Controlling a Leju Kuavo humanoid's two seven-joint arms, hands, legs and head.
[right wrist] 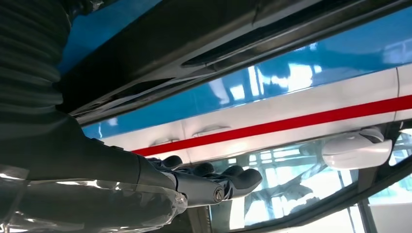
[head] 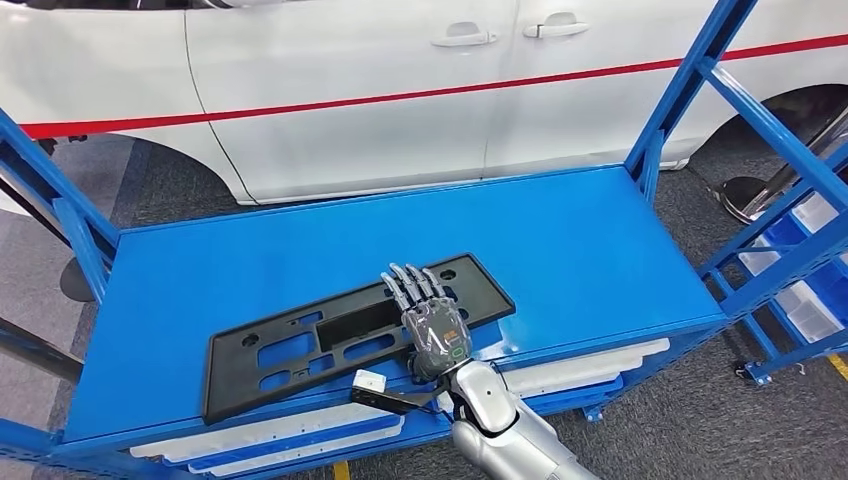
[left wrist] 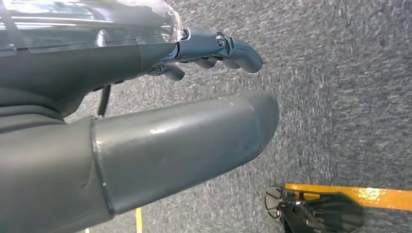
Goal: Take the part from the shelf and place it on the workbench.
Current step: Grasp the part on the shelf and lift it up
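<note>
One black part (head: 350,330) on blue shelf (head: 600,250), right robot hand (head: 432,322) flat above.

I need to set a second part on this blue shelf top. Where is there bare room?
The blue shelf top is bare on its right half, between the black part and the right upright, and along the back edge by the white car. The front left is crowded: the part lies there with the right hand over it.

I see the part (head: 350,335) lying flat on the shelf (head: 600,250), toward its front left. My right hand (head: 430,325) rests over the part's right half, near the front edge. A car (head: 400,90) stands behind the shelf.
</note>
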